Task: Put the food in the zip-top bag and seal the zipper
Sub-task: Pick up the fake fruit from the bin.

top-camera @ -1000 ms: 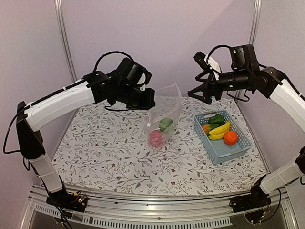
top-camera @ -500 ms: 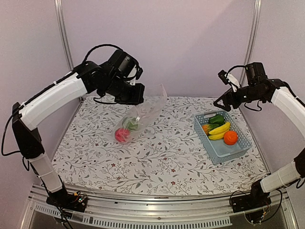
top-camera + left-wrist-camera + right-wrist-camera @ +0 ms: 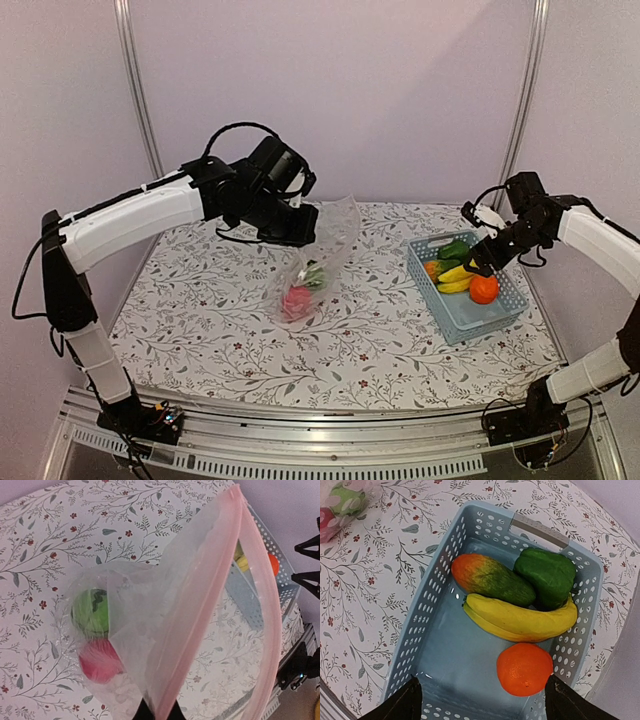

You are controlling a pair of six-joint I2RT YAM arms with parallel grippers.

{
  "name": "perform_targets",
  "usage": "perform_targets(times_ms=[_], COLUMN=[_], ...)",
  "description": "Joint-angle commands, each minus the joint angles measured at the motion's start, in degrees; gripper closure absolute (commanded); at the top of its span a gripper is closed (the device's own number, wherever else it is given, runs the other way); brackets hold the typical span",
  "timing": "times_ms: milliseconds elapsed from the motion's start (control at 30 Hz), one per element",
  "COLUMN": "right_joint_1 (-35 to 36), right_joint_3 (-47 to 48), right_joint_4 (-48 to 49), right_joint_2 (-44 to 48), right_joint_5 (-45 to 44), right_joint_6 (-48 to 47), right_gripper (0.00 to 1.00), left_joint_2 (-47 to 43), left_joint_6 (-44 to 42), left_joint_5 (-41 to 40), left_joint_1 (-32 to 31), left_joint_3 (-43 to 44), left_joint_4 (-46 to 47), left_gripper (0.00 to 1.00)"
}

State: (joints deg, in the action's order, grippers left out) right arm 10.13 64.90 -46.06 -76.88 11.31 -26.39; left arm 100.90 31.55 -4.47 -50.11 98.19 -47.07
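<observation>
Zip-top bag (image 3: pixel 320 255) beneath left gripper (image 3: pixel 300 228)

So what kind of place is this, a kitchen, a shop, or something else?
Most likely a robotics lab test cell, not a kitchen: a left arm and right arm bolted to a metal rail, a floral-cloth table boxed in by plain walls, and toy food in a blue basket.

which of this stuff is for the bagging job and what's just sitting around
For the job: zip-top bag, zipper, melon and red-pink fruit already inside, banana, orange, green pepper, papaya-like fruit.
Just there: blue basket holding the loose food, floral tablecloth.
</observation>
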Motion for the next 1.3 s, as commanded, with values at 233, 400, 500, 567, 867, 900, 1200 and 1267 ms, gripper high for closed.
perform_targets(times_ms=[233, 400, 500, 567, 867, 900, 1200, 1267], right_joint_1=[-3.3, -4.31, -4.4, -4.41, -4.74, -4.78, -4.83, -4.81], right_joint_3=[-4.56, -6.37, -8.12, -8.98, -10.96, -11.13, -12.08, -12.16], right_joint_4=[4.36, 6.51, 8.23, 9.19, 12.54, 12.98, 16.37, 16.31], right_joint_2=[-5.91, -7.79, -8.17, -8.65, -11.51, -12.21, -13.94, -13.29], right_joint_5=[-10.95, -13.75, -15.01, -15.28, -15.77, -15.8, -16.34, -16.13], right_joint_6=[-1.7, -2.23, -3.22, -3.78, -4.37, -4.3, -3.68, -3.53], right_gripper=[0.16, 0.17, 0.16, 0.16, 0.17, 0.17, 0.36, 0.44], left_joint_2=[-4.0, -5.97, -6.85, -7.59, -11.42, -11.3, -5.15, -3.6], left_joint_6=[-1.29, -0.68, -0.92, -1.5, -2.69, -2.43, -1.98, -2.22], left_joint_5=[-0.2, -0.76, -1.79, -4.04, -10.01, -9.67, -3.62, -3.17], left_joint_1=[-1.07, -1.31, -1.4, -1.44, -1.4, -1.42, -2.92, -3.4], left_joint_3=[-0.11, -0.97, -0.25, 0.65, 3.17, 2.82, 2.38, 3.49], left_joint_4=[3.6, 3.23, 0.75, -1.98, -15.38, -15.31, -9.26, -9.21], left_gripper=[1.0, 1.0, 1.0, 1.0, 1.0, 1.0, 1.0, 1.0])
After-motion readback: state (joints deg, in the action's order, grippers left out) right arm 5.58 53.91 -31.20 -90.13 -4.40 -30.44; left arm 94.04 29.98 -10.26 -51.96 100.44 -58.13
